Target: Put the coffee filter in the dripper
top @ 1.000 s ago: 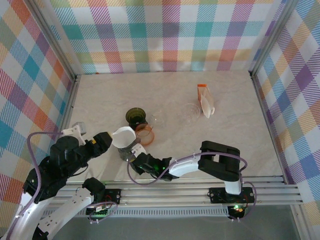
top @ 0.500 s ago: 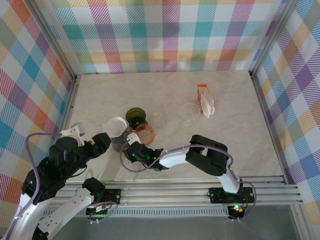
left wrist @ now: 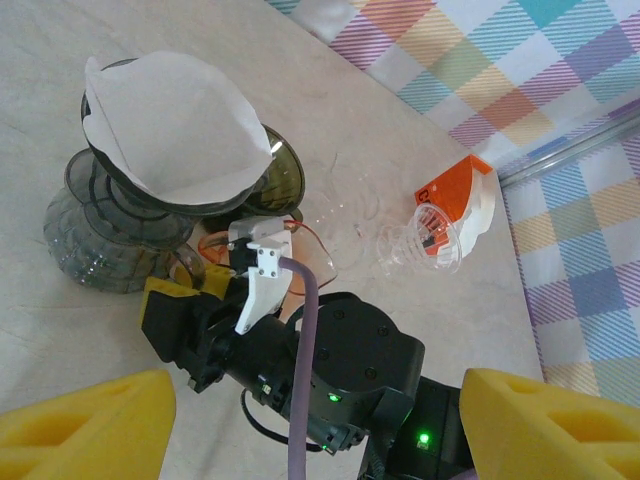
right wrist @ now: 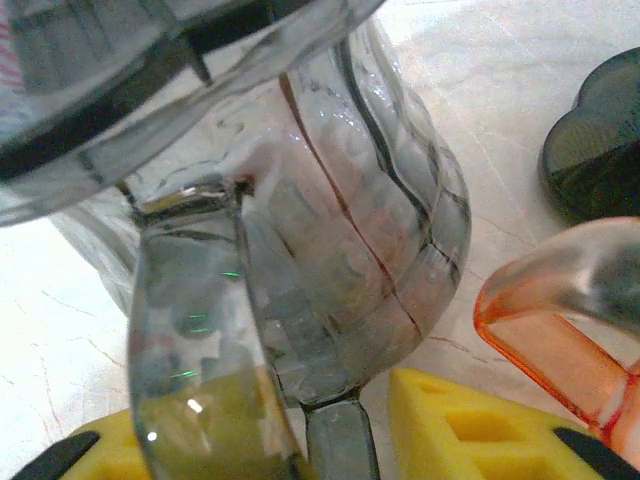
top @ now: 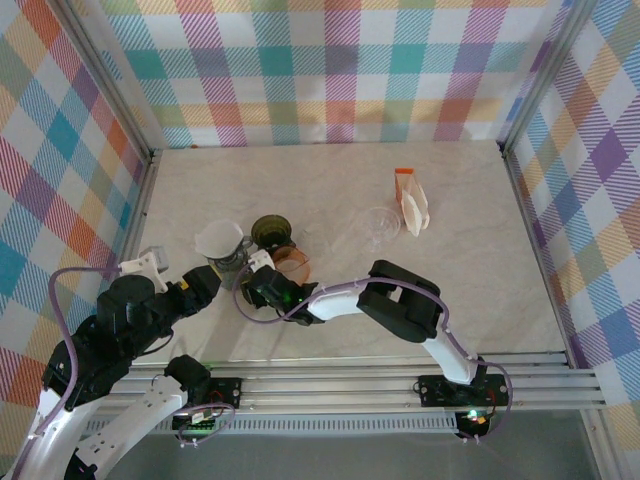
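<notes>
Okay, coffee filter (left wrist: pixel 175 125) sits open inside the dark dripper (left wrist: pixel 100 185), upper left of my left wrist view. The dripper is stacked on the glass server (left wrist: pixel 90 245) on the worktop (top: pixel 470 280). My left claw (left wrist: pixel 320 425) is wide and empty, near it. My right claw (right wrist: pixel 300 440) straddles the server's handle (right wrist: pixel 195 330); can't tell if it pinches. Orange cup (top: pixel 292 266) just beside.

The dripper (top: pixel 230 268), with the filter (top: pixel 218 240) in it, has moved up and to the left across the table, and the right gripper (top: pixel 247 285) has followed it, its arm stretched further left.
</notes>
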